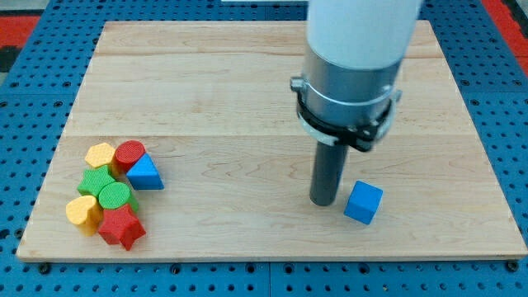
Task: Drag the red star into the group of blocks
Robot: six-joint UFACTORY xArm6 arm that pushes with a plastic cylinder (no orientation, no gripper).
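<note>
The red star lies at the board's lower left, touching the group of blocks. The group holds a yellow hexagon, a red cylinder, a blue triangle, a green block, a green cylinder and a yellow heart. My tip rests on the board far to the right of the group, just left of a blue cube, with a small gap between them.
The wooden board sits on a blue pegboard surface. The arm's white and grey body hangs over the board's upper right and hides part of it.
</note>
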